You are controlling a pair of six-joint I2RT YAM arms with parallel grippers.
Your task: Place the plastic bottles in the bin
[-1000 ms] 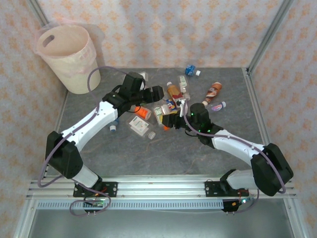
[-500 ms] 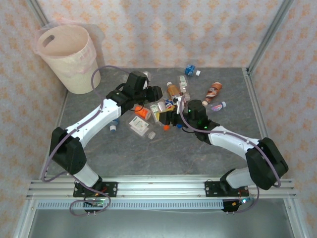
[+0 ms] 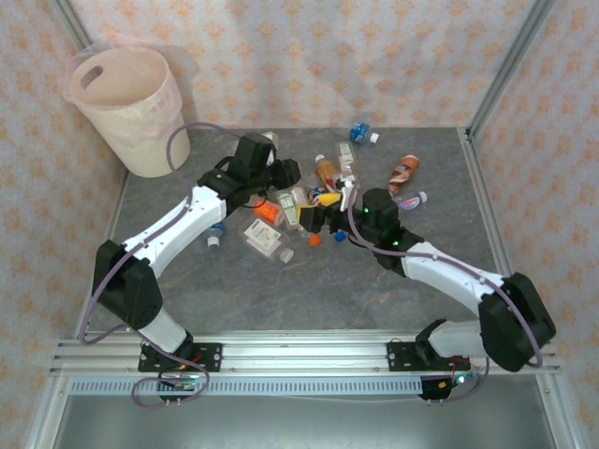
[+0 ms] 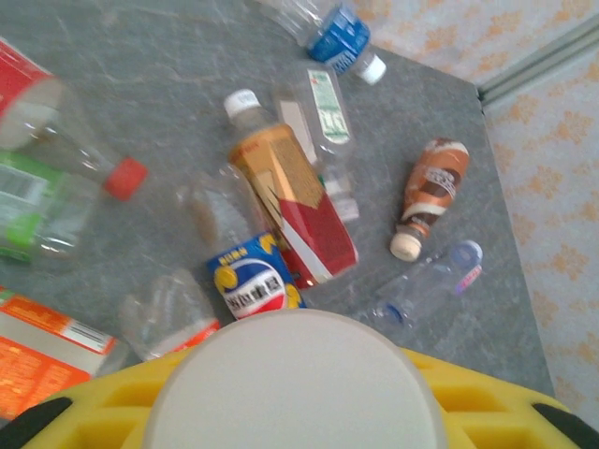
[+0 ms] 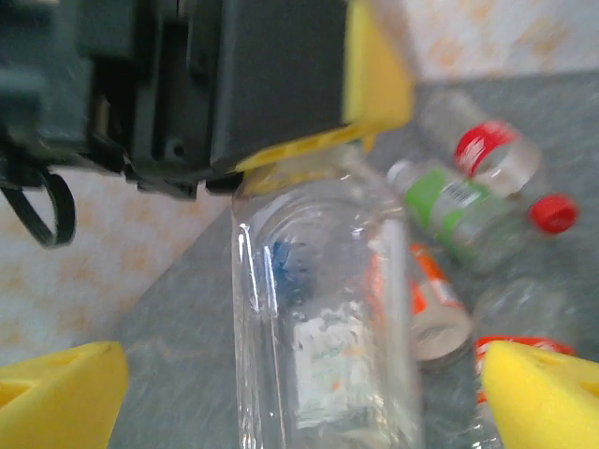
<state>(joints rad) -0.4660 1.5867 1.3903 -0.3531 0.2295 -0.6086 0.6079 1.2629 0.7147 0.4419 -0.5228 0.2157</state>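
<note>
Now the left claw (image 4: 298, 407) grips a clear bottle (image 5: 318, 355) above the middle of the worktop (image 3: 309, 290); the right claw (image 5: 299, 393) gapes around it, untouching. Draw the right clear first, then swing to the bin (image 3: 140, 131) at the far-left corner.

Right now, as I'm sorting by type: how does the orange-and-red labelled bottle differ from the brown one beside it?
The orange-and-red bottle has a white cap pointing to the far side; the brown bottle has a cream cap pointing to the near side. The orange-and-red bottle touches a blue-and-yellow labelled bottle; the brown bottle lies apart from those two. Both lie on their sides on the grey table.
</note>
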